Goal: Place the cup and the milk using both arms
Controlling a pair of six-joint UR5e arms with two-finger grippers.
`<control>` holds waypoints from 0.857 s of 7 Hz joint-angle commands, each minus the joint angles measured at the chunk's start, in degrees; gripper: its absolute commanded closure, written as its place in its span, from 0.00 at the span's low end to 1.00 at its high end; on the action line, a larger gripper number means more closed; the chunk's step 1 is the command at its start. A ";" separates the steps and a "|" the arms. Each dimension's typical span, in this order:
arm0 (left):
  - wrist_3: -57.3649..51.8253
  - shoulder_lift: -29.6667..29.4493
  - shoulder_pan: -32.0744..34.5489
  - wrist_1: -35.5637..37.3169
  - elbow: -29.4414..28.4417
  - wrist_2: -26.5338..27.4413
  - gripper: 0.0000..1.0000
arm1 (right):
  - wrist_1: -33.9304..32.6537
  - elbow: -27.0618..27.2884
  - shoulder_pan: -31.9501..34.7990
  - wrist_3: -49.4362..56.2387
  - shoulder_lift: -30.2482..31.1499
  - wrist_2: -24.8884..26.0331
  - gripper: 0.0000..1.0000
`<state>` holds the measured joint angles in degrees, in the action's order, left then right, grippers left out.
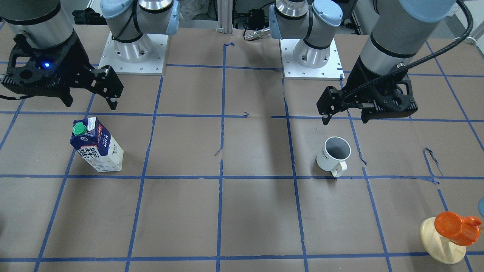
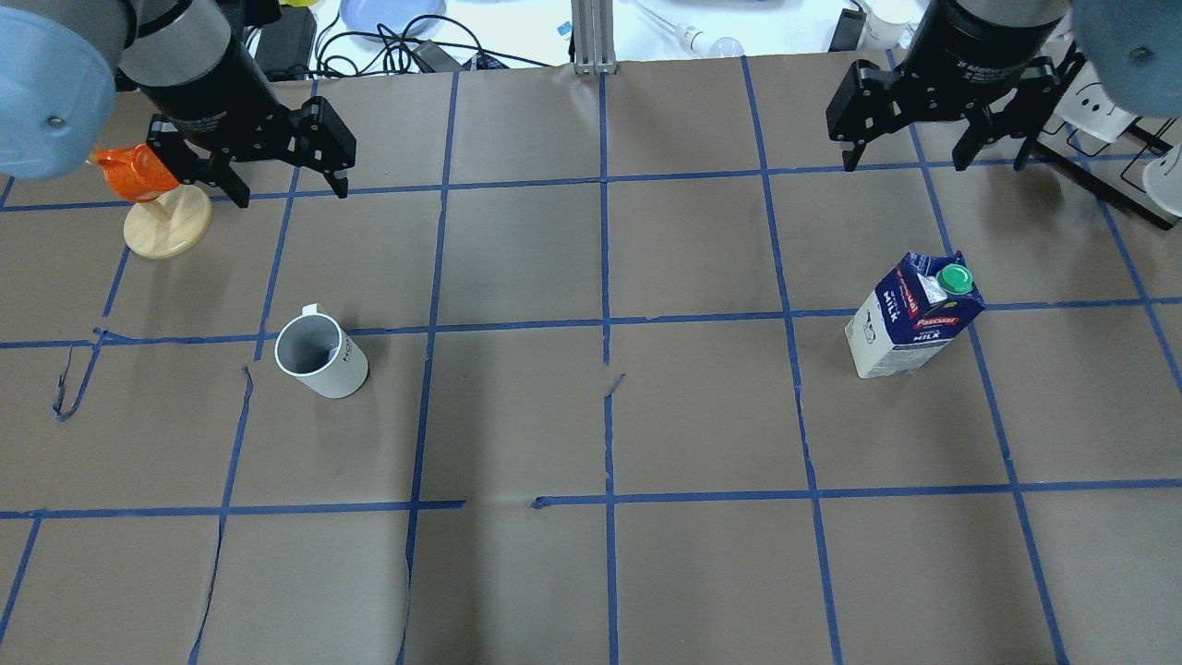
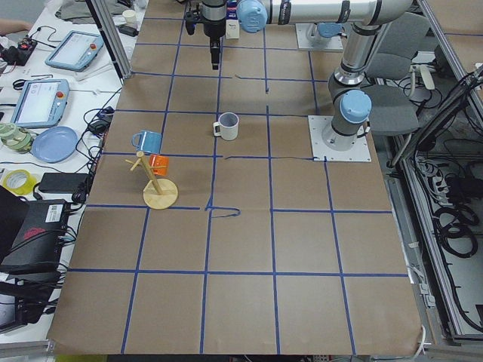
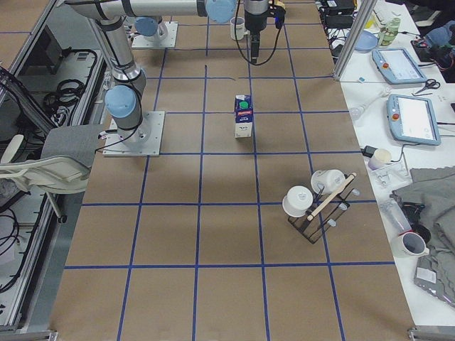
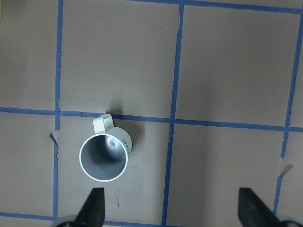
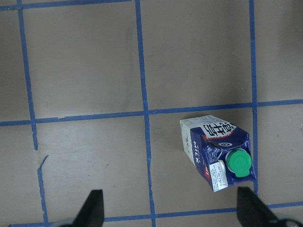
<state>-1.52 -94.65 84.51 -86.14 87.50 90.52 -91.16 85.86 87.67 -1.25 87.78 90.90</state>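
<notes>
Taped counter (image 2: 591,573): left hand (image 5: 170,203) nr cup (image 5: 104,158), right hand (image 6: 170,203) nr milk (image 6: 215,151), both spread apart; off-centre descent cld topple milk.

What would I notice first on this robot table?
The left claw and right claw hang open over a brown table with blue tape lines. A white mug stands near the left one, and a blue-and-white milk carton with a green cap near the right.

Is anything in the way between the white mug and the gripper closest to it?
No, nothing visible is. The left gripper hangs open above bare table near the cup. The orange cup on its wooden stand sits off to the side, not between them.
</notes>
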 commanded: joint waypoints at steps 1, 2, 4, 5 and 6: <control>-11.00 -1.50 -10.63 1.31 4.22 -0.95 0.00 | 0.02 0.01 -0.04 0.02 -0.06 0.06 0.00; -12.26 -1.59 -12.86 8.03 8.95 -1.05 0.00 | 0.10 0.45 -0.30 0.10 -0.15 0.06 0.00; -14.56 -2.03 -13.14 18.50 17.14 -0.78 0.00 | 0.19 1.41 -2.57 9.97 -1.02 0.41 0.00; -13.95 -3.07 -13.14 19.86 18.57 -1.22 0.00 | -0.16 3.25 -5.37 12.47 -1.03 0.24 0.00; -14.03 -3.17 -13.14 19.61 20.32 -2.18 0.00 | -0.33 5.70 -8.62 18.15 -1.03 0.06 0.00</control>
<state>-15.55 -97.38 71.42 -67.57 105.44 89.21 -91.23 88.96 82.68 10.86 86.83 91.14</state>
